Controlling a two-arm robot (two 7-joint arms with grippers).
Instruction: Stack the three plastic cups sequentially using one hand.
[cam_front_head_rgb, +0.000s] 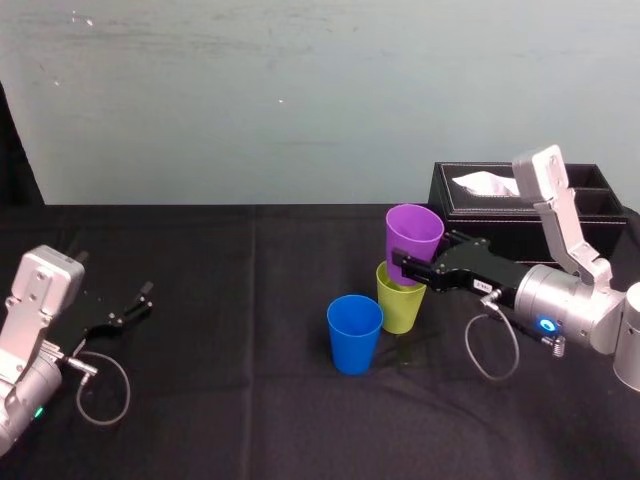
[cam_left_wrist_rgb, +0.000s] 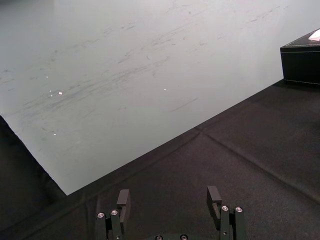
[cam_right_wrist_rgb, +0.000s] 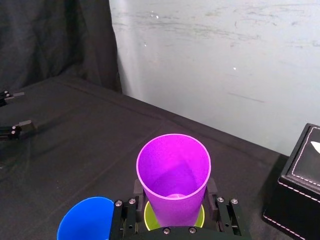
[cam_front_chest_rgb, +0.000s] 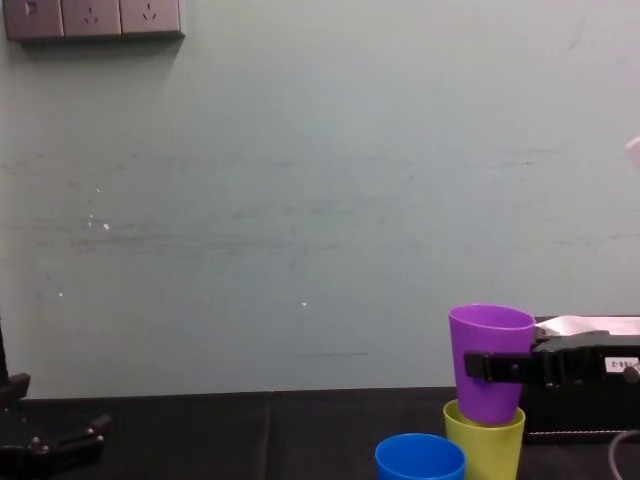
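Purple cup (cam_front_head_rgb: 413, 240) gripped by the right tool (cam_front_head_rgb: 408, 264), base just inside the yellow-green cup (cam_front_head_rgb: 400, 300)
Your right tool is closed on the purple cup's sides, right of the desk's middle, near the tissue box (cam_front_head_rgb: 520, 200) at the far edge; the blue cup (cam_front_head_rgb: 354, 335) stands just beside; the left tool (cam_left_wrist_rgb: 169, 197) sits open by the left edge. Release before it seats squarely and it may tip out; press off-centre and you could shove the yellow-green cup into the blue. How deep the base sits is hidden by the rim

Tissue box (cam_front_head_rgb: 462, 212) behind yellow-green cup (cam_front_head_rgb: 400, 302), blue cup (cam_front_head_rgb: 355, 335) alongside, open table (cam_front_head_rgb: 220, 330) leftward
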